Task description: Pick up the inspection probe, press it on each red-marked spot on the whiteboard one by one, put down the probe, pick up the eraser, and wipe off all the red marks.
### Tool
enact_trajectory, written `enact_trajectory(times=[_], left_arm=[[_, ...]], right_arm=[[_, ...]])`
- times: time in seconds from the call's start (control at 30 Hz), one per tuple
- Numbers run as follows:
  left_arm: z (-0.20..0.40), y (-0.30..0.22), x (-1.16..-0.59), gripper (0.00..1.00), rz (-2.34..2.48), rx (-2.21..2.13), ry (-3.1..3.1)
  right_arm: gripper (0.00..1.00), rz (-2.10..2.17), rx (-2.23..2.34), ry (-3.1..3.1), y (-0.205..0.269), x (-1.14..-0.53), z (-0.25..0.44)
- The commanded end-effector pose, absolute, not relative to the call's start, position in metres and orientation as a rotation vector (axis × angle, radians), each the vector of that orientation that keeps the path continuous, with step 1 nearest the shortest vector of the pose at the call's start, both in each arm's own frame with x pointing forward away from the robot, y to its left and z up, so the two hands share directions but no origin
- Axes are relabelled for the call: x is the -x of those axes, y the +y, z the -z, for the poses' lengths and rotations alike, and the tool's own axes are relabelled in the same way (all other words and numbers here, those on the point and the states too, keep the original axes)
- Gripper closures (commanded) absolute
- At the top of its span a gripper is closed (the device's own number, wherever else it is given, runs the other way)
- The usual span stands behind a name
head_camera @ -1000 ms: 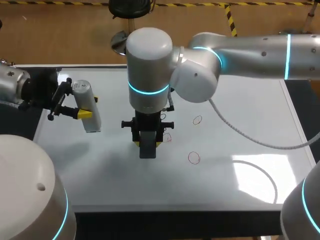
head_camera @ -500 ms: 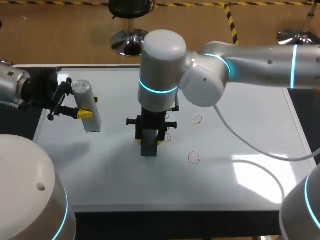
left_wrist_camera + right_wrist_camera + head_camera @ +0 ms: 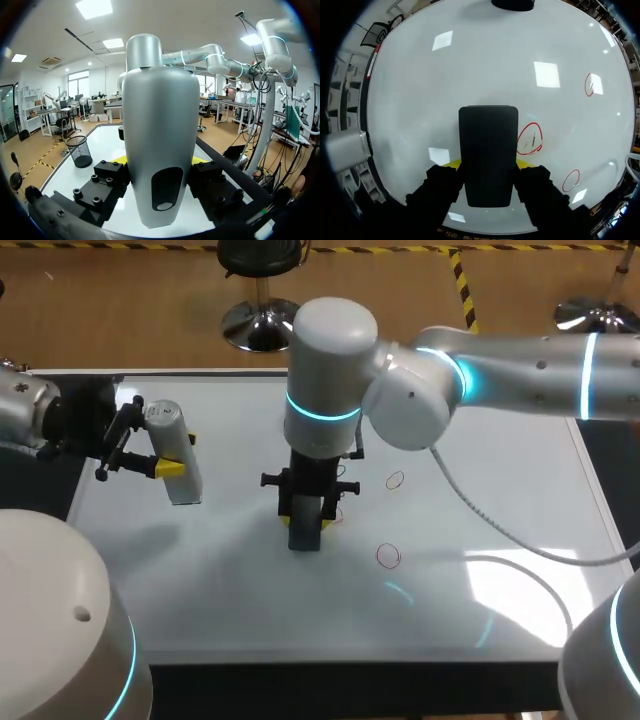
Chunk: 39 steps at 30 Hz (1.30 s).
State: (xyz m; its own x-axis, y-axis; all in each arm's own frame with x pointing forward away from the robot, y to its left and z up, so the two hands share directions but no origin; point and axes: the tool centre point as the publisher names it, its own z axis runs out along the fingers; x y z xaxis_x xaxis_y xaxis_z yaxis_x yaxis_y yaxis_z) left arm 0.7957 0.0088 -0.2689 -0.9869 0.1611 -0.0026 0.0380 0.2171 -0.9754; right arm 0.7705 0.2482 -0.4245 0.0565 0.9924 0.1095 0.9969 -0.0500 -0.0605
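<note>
Head view puts my left gripper (image 3: 176, 454) at the nine o'clock side of the glossy white whiteboard (image 3: 480, 470). Its yellow-tipped fingers are clamped on the silver-grey, bottle-shaped inspection probe (image 3: 181, 483). The left wrist view agrees: the probe fills the gap between the two black finger blocks. So the probe has not been set down and is parked in that arm, well apart from the marks.

At the board's centre, my right arm reaches in from the three o'clock side. The right gripper (image 3: 305, 523) points straight down, its fingers closed on the black rectangular felt eraser (image 3: 305, 537) from both sides. In the right wrist view the eraser (image 3: 488, 150) juts out ahead of the fingers towards the board. It may already be touching the surface, but neither view makes that contact certain.

Three hand-drawn red rings remain unwiped. The nearest red ring (image 3: 335, 513) sits just beside the eraser at its two o'clock, with a small dark tick inside it. A second (image 3: 395, 480) lies further out on the same bearing, and a third (image 3: 388, 556) lies at the eraser's four o'clock.

I judge the wiping step is in hand and barely begun. The next move calls for pressing the eraser flat and sweeping it towards two o'clock over the nearest ring, then on to the other two.
</note>
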Motion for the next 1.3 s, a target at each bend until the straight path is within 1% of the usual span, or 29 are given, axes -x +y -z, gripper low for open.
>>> enact_trajectory(times=[0.03,0.87,1.03,1.3], left_arm=[[0.268,0.009,-0.794,1.0,-1.899,0.197,-2.374],[0.268,0.009,-0.794,1.0,-1.899,0.197,-2.374],[0.268,0.009,-0.794,1.0,-1.899,0.197,-2.374],[0.268,0.009,-0.794,1.0,-1.899,0.197,-2.374]], right_arm=[[1.0,0.053,2.201,-2.064,0.231,-0.774,0.441],[1.0,-0.04,2.371,-1.962,0.157,-0.783,0.452],[1.0,0.007,2.379,-1.972,0.161,-0.782,0.433],[1.0,0.06,2.336,-2.028,0.187,-0.785,0.414]])
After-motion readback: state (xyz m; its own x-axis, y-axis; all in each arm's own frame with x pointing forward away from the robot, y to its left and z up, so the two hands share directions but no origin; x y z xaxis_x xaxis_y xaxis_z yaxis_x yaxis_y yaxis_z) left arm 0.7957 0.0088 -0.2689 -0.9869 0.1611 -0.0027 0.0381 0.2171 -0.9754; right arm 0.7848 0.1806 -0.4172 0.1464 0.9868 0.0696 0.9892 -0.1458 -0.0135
